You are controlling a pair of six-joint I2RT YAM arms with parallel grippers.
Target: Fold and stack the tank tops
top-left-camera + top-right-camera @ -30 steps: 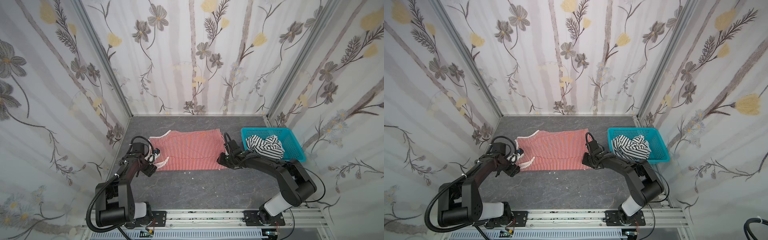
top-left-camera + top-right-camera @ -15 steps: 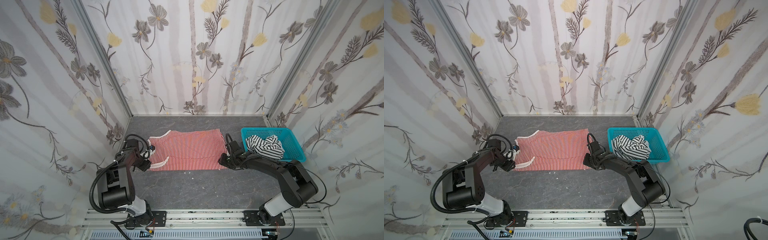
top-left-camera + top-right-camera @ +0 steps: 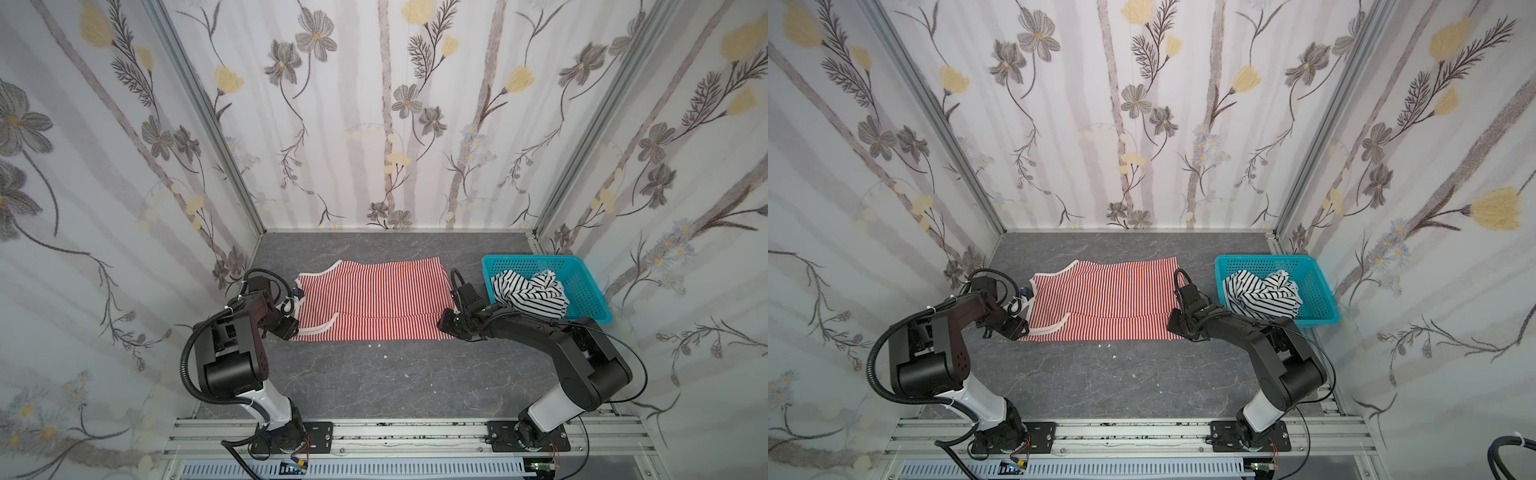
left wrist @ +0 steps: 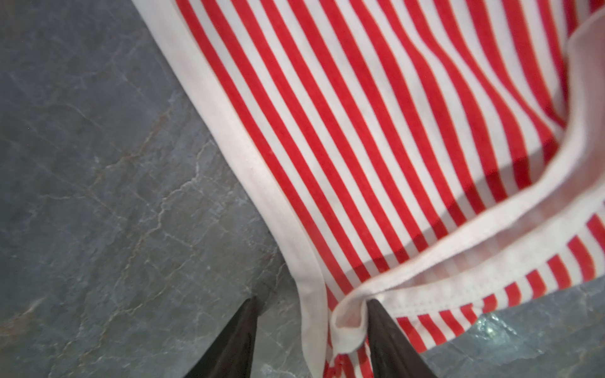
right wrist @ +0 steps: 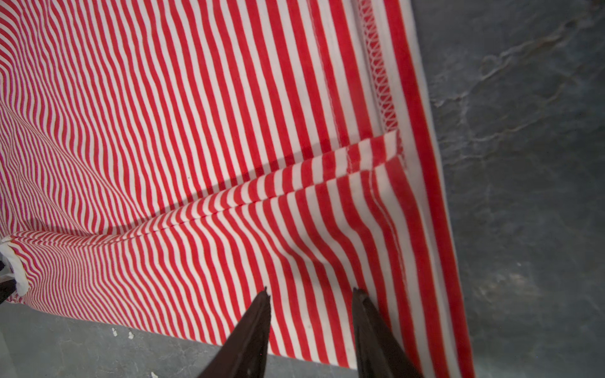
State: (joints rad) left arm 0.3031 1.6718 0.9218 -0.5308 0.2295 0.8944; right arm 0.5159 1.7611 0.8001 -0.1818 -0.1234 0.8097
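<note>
Red-striped tank top (image 3: 374,299) lies on grey tabletop (image 3: 374,382) between floral walls (image 3: 374,124).

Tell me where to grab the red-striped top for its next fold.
Take the red-striped top by its near edge's two corners: the white-trimmed strap end and the hem corner. Come in low from the near side; it lies flat on the table, and the doubled edge there gives something to pinch.

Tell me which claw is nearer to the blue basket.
Right. The right claw is at the hem end of the red striped top, just beside the basket; the left claw is at its strap end, far from the basket.
</note>
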